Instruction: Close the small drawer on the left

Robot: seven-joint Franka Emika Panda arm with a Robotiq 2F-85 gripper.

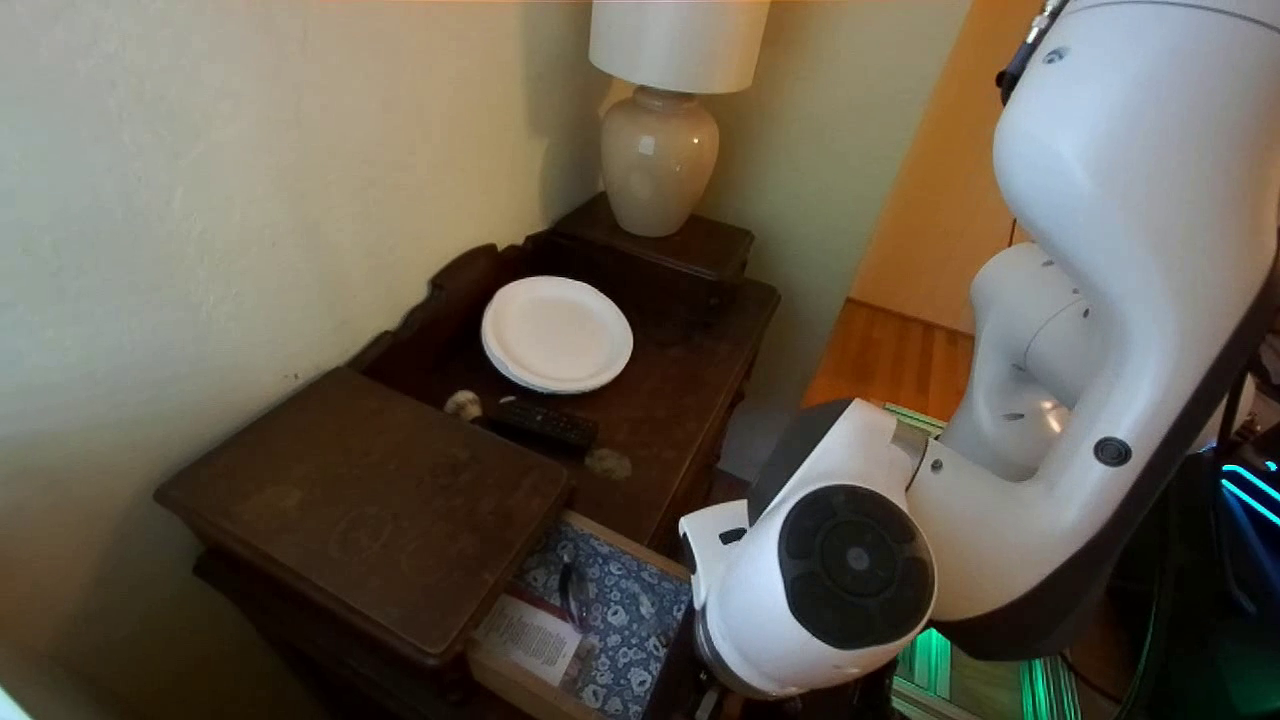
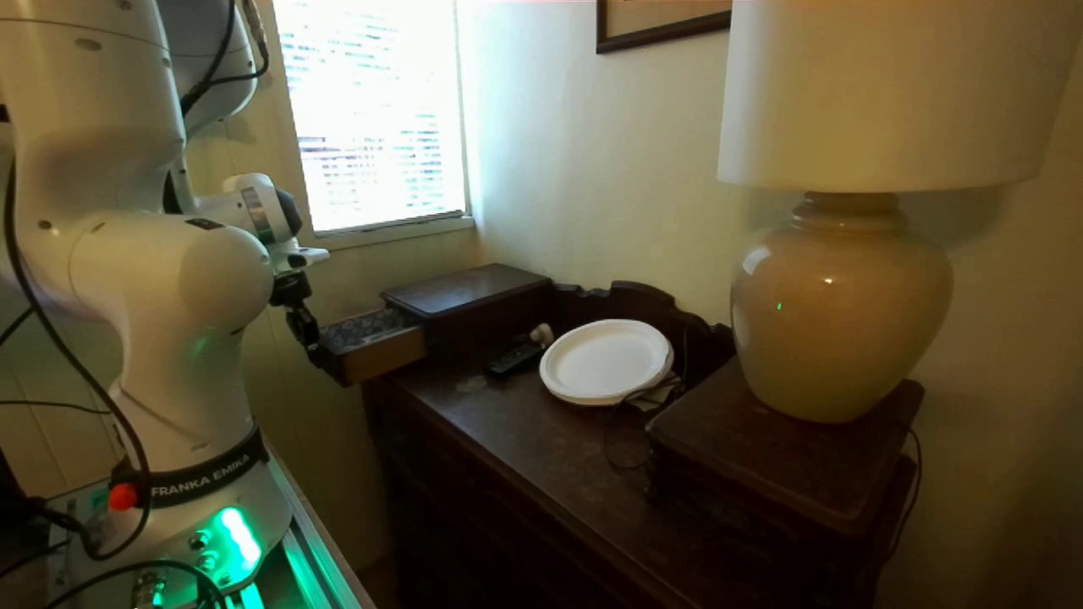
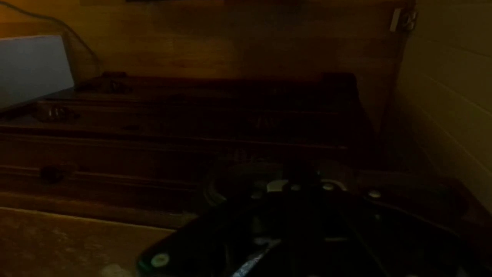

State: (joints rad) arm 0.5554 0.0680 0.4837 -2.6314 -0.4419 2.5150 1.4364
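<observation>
Wrist view: closed end effector (image 3: 303, 173); only an exterior view: card (image 1: 530, 637) in small drawer (image 1: 628, 650)

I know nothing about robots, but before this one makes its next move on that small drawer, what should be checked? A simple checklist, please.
1. Small drawer shut: not ok; it sticks out from the raised box.
2. Claw at the drawer's outer end: ok, as seen in an exterior view.
3. Claw firmly touching the drawer: cannot tell; the spot is dark.
4. Claw open or shut: shut.
5. Card inside the drawer: ok; it seems to lie flat.
6. White plates and remote out of the way: ok; they lie on the dresser top, outside the drawer.
</observation>
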